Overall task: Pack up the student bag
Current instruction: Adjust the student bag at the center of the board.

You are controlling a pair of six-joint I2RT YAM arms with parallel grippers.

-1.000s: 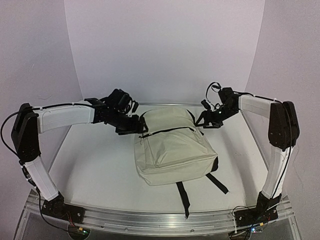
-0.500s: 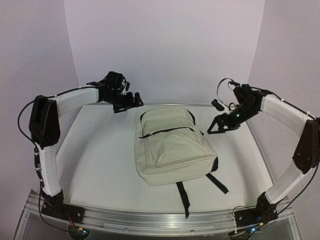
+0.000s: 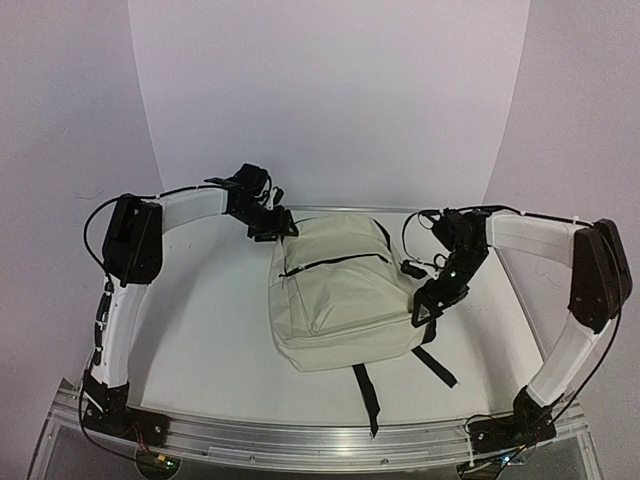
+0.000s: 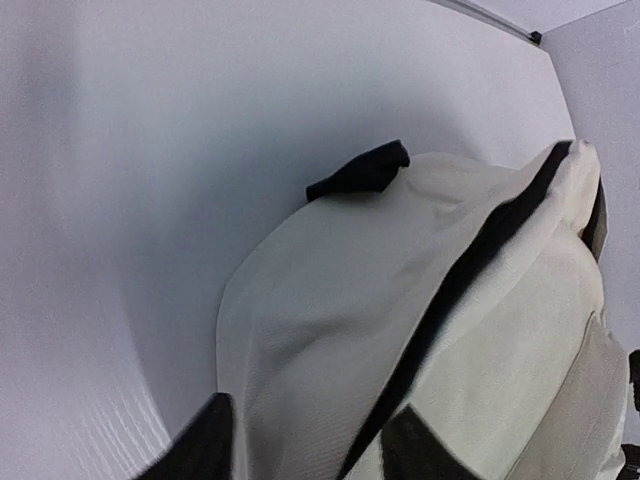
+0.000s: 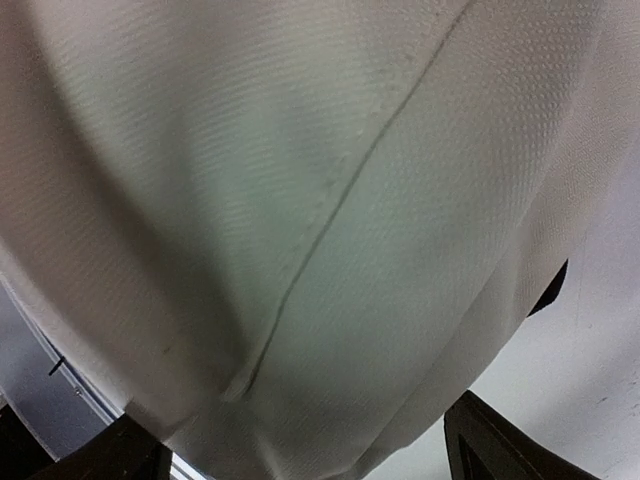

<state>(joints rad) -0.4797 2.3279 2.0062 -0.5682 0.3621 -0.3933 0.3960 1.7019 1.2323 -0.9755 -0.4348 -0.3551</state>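
Student bag (image 3: 340, 295) lies flat at the middle of the table (image 3: 200, 330), straps toward the arm bases. Left gripper (image 3: 281, 228) is at its top corner, jaws partly apart astride fabric. Right gripper (image 3: 427, 306) is spread wide against its right side, probably about to turn it.

The student bag (image 5: 330, 200) overruns both wrist views, whose bottom edges cut off the fingers (image 4: 200, 450).
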